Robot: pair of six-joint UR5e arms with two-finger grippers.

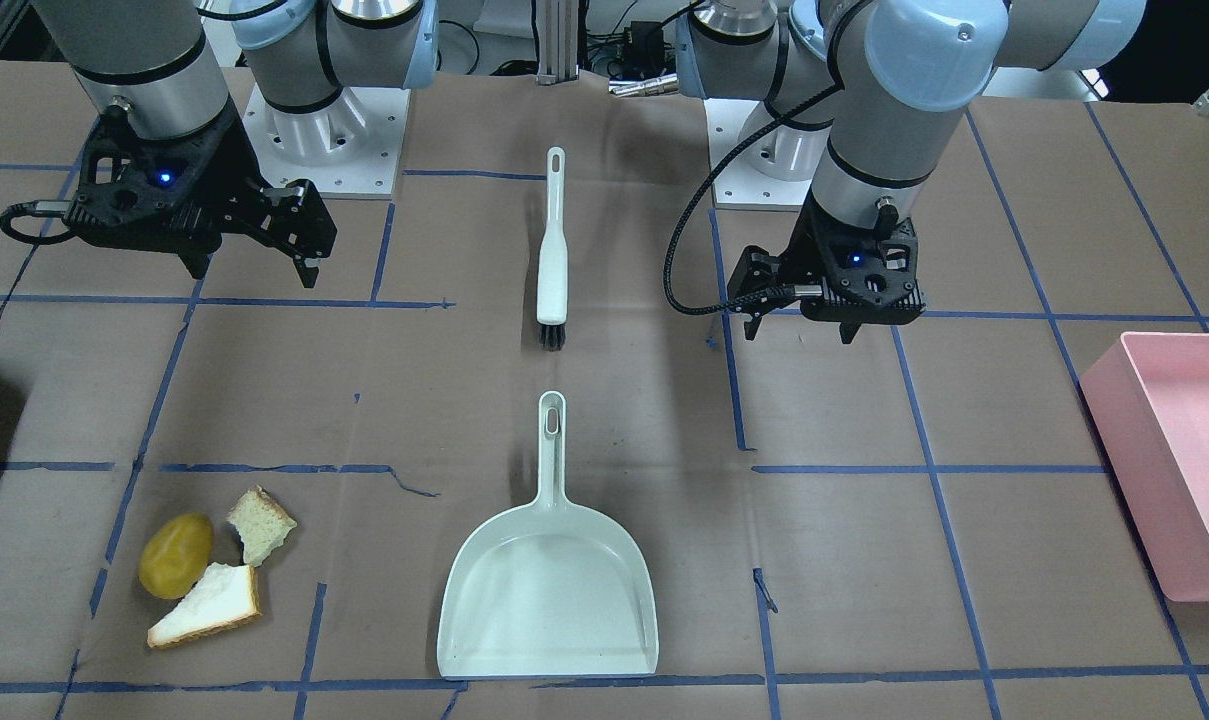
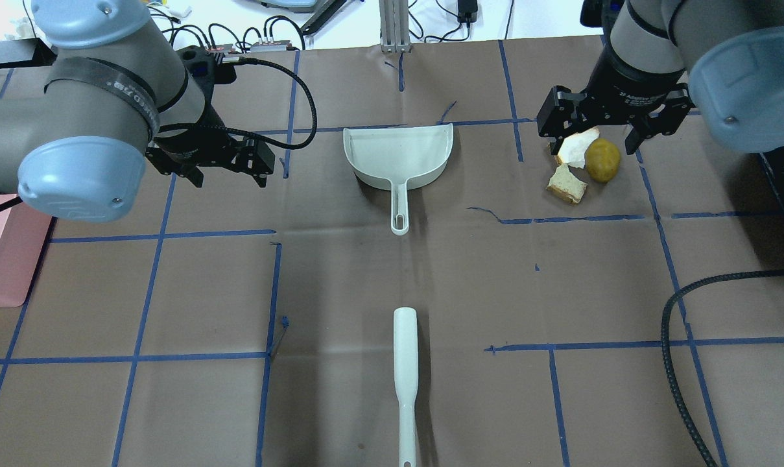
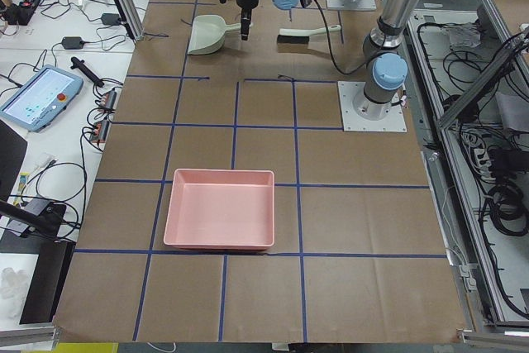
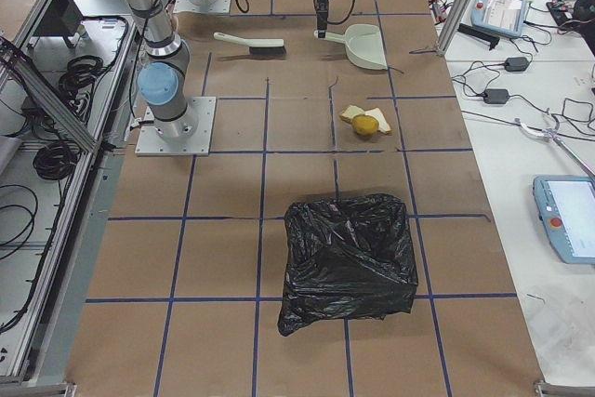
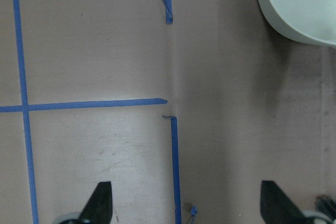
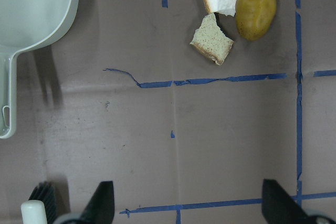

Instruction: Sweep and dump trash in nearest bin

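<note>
Left end effector (image 1: 799, 330) and right end effector (image 1: 254, 272) spread; the right's white lettering (image 2: 639, 97) illegible.

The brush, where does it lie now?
In the front-facing view the brush lies centred, on the robot's side of the dustpan, its bristles facing that handle.

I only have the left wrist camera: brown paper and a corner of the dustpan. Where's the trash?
Observer: The yellow lump, larger bread slice and smaller bread chunk lie together, to the robot's right of the dustpan.
Operator: Nearest bin?
Observer: The black-bagged bin, far out on the robot's right; the pink tray is far left.
Operator: What do I sweep with?
Observer: A brush, lying nearer the robot than the dustpan, in line with its handle.
</note>
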